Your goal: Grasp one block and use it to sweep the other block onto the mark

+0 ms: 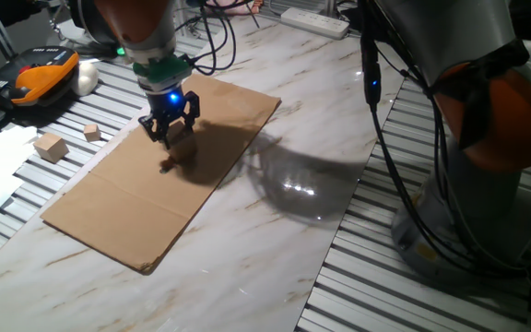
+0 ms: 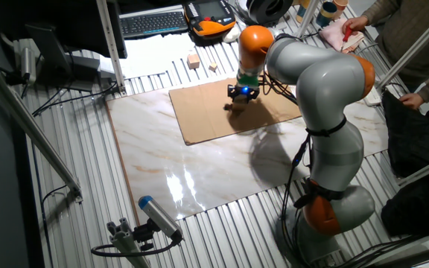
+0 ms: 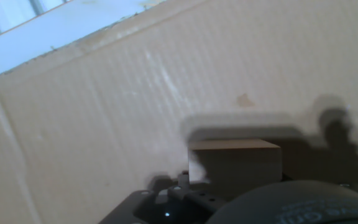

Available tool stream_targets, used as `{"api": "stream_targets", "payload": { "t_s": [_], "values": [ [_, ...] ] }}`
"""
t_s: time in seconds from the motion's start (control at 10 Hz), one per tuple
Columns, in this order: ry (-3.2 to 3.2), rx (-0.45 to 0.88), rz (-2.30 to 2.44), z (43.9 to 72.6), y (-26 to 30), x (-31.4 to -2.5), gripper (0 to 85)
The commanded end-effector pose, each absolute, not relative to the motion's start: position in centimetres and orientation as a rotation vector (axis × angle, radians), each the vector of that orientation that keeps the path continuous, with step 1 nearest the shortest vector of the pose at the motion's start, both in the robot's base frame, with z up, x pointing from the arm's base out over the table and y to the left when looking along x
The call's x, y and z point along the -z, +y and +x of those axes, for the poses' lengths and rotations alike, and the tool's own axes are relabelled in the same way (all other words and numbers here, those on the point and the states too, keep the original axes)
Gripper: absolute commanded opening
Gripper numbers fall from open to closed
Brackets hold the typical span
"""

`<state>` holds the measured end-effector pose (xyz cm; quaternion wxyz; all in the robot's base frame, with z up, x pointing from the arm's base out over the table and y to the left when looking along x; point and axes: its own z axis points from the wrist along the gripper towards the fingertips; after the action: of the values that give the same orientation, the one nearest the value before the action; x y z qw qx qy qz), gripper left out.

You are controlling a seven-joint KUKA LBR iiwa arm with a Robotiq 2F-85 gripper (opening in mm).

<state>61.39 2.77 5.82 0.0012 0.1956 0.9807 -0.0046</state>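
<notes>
Marble worktop (image 1: 275, 212) carrying a flat cardboard sheet (image 1: 127, 203), over which the gripper (image 1: 171, 136) hangs, pointing down. Between its jaws is the block (image 3: 235, 160), held above the cardboard and set square across the hand view. The jaws stand apart, about block-wide. They appear to hold the block. A faint spot (image 3: 246, 99), probably the mark, lies beyond the block. Two further cubes, larger (image 1: 52, 146) and smaller (image 1: 91, 132), rest off the sheet, well apart from the gripper.
</notes>
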Motion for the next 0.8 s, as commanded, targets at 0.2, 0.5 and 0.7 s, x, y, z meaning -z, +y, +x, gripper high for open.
{"api": "stream_targets", "payload": {
  "t_s": [0.2,0.5,0.7],
  "values": [
    [3.093,0.002,0.577,61.3,1.1,-6.1,0.0],
    [3.097,0.002,0.554,61.3,0.1,-6.0,0.0],
    [3.098,0.003,0.539,61.3,-0.5,-6.0,0.0]
  ]
}}
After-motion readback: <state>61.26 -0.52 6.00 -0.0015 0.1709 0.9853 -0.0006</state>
